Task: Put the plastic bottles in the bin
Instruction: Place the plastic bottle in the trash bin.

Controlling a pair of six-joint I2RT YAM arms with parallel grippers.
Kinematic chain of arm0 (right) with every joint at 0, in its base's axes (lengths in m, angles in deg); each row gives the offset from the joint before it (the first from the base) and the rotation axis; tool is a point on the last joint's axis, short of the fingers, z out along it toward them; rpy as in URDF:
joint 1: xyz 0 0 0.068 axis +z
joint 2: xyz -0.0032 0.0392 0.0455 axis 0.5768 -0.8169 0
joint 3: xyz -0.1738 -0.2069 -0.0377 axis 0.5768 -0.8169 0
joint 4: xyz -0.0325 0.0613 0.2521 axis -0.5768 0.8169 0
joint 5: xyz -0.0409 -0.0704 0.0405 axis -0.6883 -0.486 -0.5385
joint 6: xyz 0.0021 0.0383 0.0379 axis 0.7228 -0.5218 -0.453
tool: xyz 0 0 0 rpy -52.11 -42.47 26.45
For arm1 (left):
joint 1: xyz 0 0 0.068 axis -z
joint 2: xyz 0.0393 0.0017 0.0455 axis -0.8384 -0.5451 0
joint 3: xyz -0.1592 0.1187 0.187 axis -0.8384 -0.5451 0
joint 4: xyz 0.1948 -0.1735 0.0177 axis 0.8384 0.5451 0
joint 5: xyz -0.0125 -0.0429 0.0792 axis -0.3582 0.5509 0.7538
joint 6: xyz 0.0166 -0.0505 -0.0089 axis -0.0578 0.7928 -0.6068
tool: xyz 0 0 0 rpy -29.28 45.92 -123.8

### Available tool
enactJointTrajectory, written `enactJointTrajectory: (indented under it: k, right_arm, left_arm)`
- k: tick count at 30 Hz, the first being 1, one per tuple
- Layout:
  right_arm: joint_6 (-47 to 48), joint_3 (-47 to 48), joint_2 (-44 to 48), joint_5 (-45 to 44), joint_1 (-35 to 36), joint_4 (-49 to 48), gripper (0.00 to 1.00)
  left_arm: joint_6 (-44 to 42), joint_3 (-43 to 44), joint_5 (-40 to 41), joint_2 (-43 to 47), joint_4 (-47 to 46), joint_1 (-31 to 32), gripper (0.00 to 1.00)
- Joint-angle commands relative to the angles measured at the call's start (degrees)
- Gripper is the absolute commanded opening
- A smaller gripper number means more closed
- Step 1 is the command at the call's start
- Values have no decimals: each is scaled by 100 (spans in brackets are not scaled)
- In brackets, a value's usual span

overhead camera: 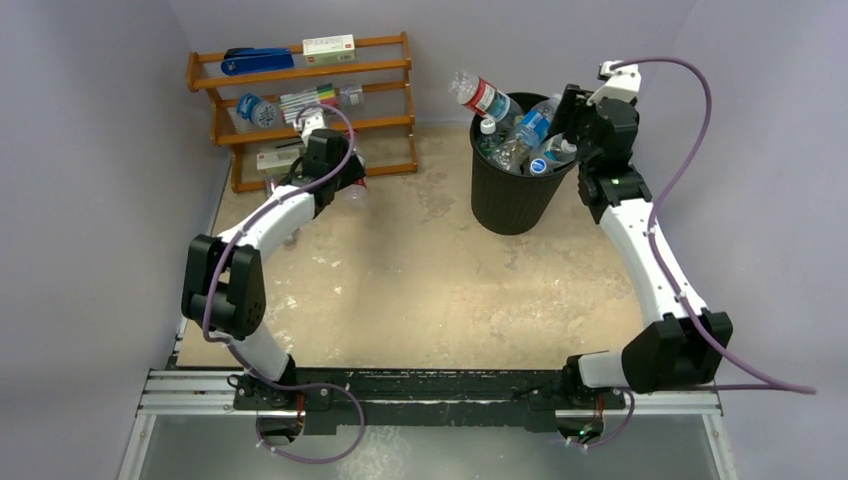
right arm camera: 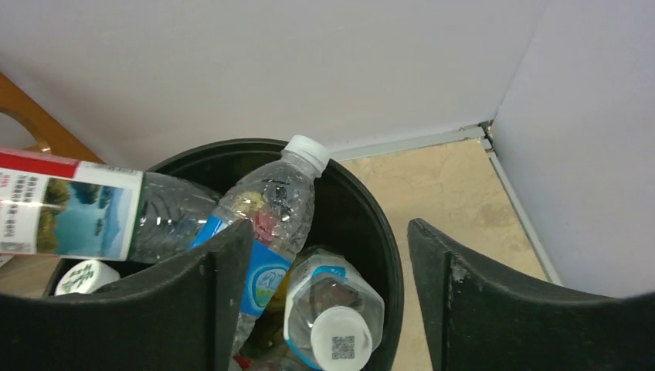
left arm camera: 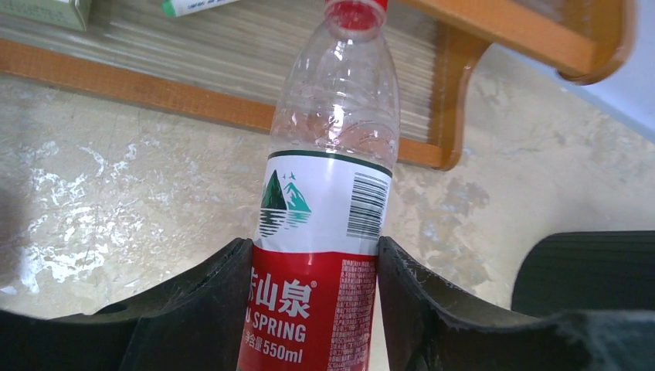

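i see the left arm (overhead camera: 270, 215) reaching to the upper left of the top view, its jaws in front of the lower right corner of the wooden three-tier shelf rack (overhead camera: 300, 100). in the left wrist view these jaws are clamped on a clear plastic bottle with a red cap and a red-and-white label (left arm camera: 324, 232), pressing the red part of the label from both sides. the bottle's cap points toward the rack at the top of that frame. i cannot tell whether the bottle touches the mottled beige bench (overhead camera: 420, 290) or hangs above it.

the right arm (overhead camera: 650, 250) reaches to the upper right of the top view, just beside the right rim of the black round ribbed plastic bin (overhead camera: 515, 195). its jaws are spread wide with nothing between them, looking down into the bin.

the bin is heaped with bottles. a clear bottle with a white cap and a blue label (right arm camera: 270, 224) leans up against the far rim. a clear bottle with a red-and-white landscape label (right arm camera: 93, 216) lies across the left rim and sticks out past it. a short clear bottle with a white cap bearing a printed code (right arm camera: 336, 309) sits against the right rim.

on the rack's middle tier lies a blue-labelled bottle (overhead camera: 262, 110), and a blue stapler (overhead camera: 255, 60) rests on the top tier.
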State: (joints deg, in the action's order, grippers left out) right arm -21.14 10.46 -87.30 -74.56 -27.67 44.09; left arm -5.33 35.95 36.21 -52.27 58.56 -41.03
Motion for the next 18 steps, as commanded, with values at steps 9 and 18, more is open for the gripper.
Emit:
enactJointTrajectory:
  k: [9,18]
  right_arm:
    - [-429,1268,932,479,-70,1033,100]
    - [-921,1735,592,3624,-70,1273,100]
  left_arm:
    - [103,124,-742,1609,24,186,52]
    - [1293,19,-3765,2161,-2255,386,54]
